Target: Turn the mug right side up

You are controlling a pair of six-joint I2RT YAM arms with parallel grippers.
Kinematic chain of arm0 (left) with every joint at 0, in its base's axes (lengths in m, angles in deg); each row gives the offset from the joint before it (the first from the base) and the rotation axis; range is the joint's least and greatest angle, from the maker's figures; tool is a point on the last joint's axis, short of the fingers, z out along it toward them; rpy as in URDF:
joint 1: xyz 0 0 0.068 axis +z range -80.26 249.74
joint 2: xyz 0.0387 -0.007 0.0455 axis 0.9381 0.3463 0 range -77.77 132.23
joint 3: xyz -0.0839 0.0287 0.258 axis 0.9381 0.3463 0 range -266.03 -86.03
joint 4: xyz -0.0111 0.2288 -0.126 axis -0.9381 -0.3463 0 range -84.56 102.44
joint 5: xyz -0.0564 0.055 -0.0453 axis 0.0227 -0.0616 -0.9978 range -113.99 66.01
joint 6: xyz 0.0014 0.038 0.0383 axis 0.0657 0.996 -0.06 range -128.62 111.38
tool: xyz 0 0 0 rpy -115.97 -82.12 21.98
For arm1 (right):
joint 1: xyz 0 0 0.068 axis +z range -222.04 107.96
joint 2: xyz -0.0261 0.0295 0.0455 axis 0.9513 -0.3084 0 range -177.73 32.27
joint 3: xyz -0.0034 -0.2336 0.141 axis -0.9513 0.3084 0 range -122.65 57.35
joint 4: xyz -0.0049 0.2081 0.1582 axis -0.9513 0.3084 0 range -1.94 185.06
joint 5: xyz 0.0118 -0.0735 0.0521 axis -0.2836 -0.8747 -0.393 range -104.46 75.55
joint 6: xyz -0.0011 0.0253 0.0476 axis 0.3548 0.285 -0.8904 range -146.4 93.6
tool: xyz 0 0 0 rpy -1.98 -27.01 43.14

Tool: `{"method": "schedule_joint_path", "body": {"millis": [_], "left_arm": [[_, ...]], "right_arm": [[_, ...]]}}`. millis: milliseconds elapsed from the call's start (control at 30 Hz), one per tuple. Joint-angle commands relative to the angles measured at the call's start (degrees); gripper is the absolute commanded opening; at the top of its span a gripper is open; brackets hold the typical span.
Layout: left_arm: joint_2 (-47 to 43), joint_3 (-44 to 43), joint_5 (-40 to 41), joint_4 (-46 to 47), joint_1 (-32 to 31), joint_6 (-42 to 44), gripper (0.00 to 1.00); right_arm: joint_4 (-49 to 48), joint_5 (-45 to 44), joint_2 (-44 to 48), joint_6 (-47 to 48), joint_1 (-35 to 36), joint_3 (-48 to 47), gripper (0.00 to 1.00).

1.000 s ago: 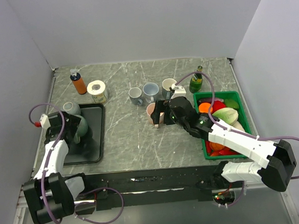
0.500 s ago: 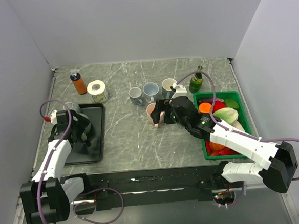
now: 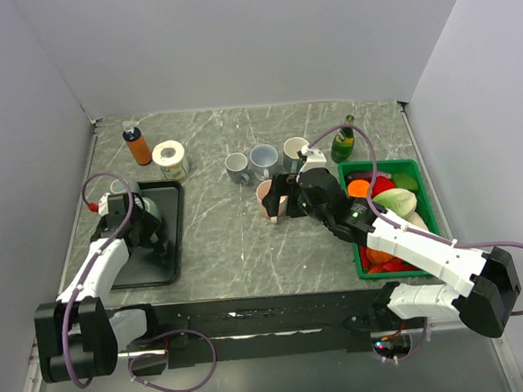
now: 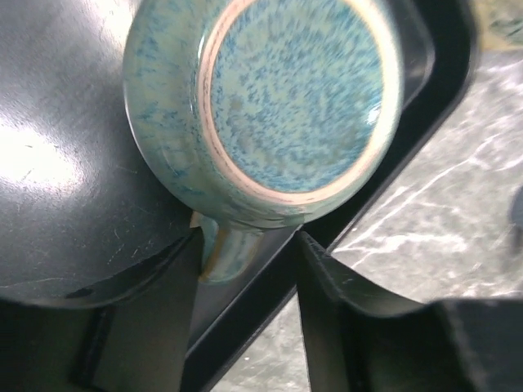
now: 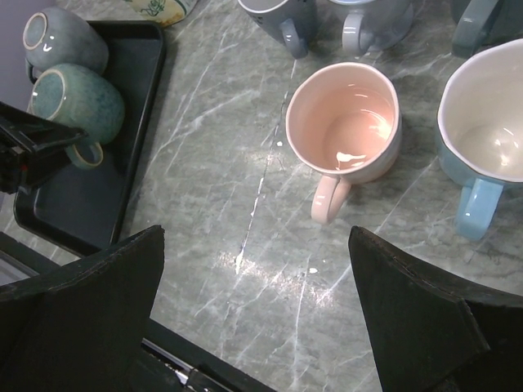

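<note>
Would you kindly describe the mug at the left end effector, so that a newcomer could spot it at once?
Find the black tray on the table's left side; two mugs sit base-up at its far left end. It is the nearer mug, its handle between the fingers of the left end effector. Its speckled teal glaze sets it apart from the smooth grey-blue neighbour.

Pink mug [image 5: 347, 122] stands upright beside a blue mug [image 5: 490, 122] — green crate [image 3: 409, 162] holds vegetables [image 3: 395, 202].

speckled teal mug [image 4: 278, 106], black tray [image 4: 73, 163], pink mug [image 5: 347, 122]
</note>
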Motion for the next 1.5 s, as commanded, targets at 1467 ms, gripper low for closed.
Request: {"method": "schedule_joint_path", "body": {"millis": [1467], "left_arm": [[9.8,-11.5,11.9,-10.2,-8.1,0.3,0.38]], "right_arm": [[-2.7,1.8,1.2,-0.7,-2.5,0.4,1.00]]}}
